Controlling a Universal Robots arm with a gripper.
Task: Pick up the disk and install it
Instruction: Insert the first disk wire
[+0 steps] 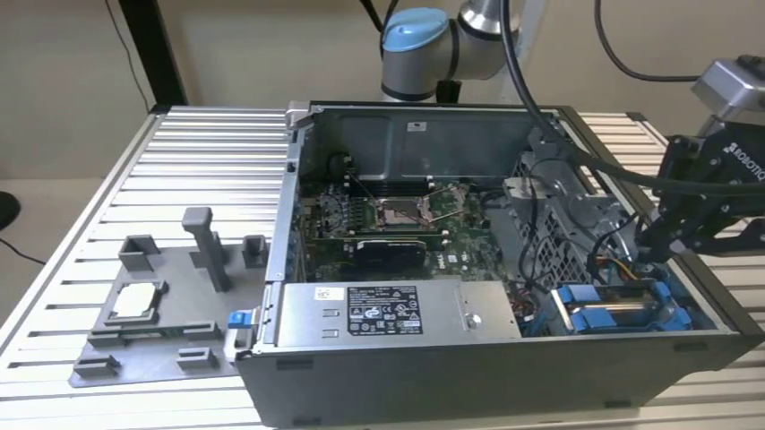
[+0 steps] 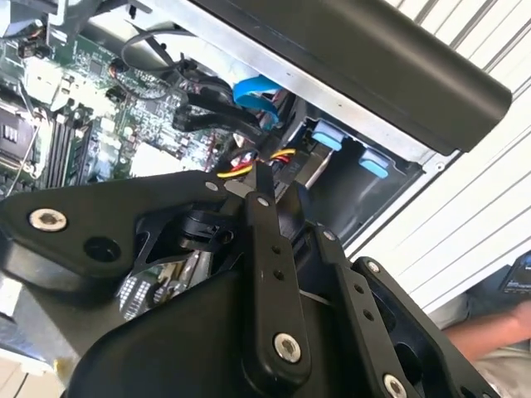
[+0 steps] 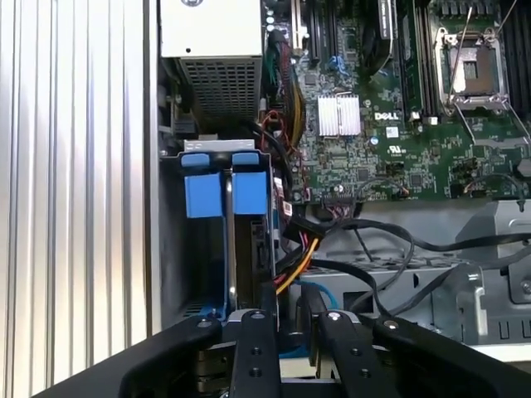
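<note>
One open computer case lay on the slatted table. The one disk sat inside the drive bay in the case's corner, at about 4 o'clock in the exterior view. It was seated edge-on, with its blue carrier facing the open side of the case. In that view its long axis ran roughly from 9 to 3 o'clock. In the first wrist view the disk showed two blue tabs side by side, with a thin metal edge between them.

The one gripper hung just over the bay, at about 3 o'clock. Its two fingers stood a little apart and nothing was pinched between them.

One long grey box lay at 6 o'clock. One grey tray at 8 o'clock carried one small silver chip.
</note>
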